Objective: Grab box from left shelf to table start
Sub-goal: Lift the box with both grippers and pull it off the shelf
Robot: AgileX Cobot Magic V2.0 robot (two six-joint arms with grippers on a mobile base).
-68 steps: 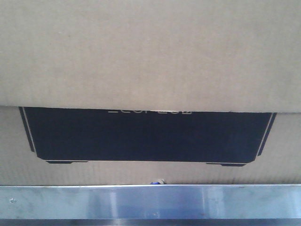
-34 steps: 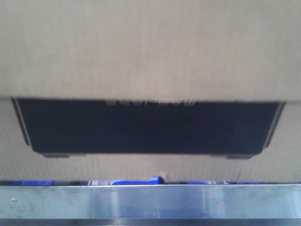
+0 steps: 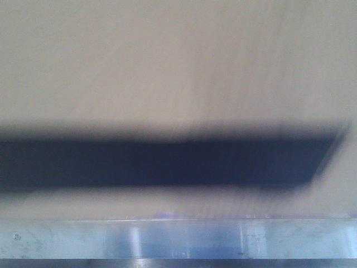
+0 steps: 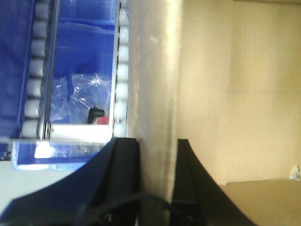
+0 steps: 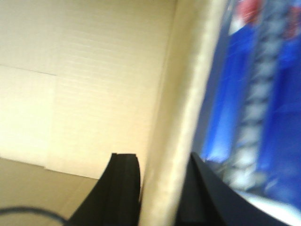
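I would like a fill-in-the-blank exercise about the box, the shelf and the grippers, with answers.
1. The wide printed panel on the cardboard box is ___.
2. Under the box runs the shelf, made of silvery ___.
3. The left gripper and the right gripper each hold a box ___ between their fingers.
4. The left wrist view shows a row of ___ rollers beside the box.
Missing words: black; metal; wall; white.

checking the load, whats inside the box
In the wrist views the box shows only bare cardboard inner walls and a bit of floor, nothing loose. Most of the floor is out of frame, so contents cannot be excluded.
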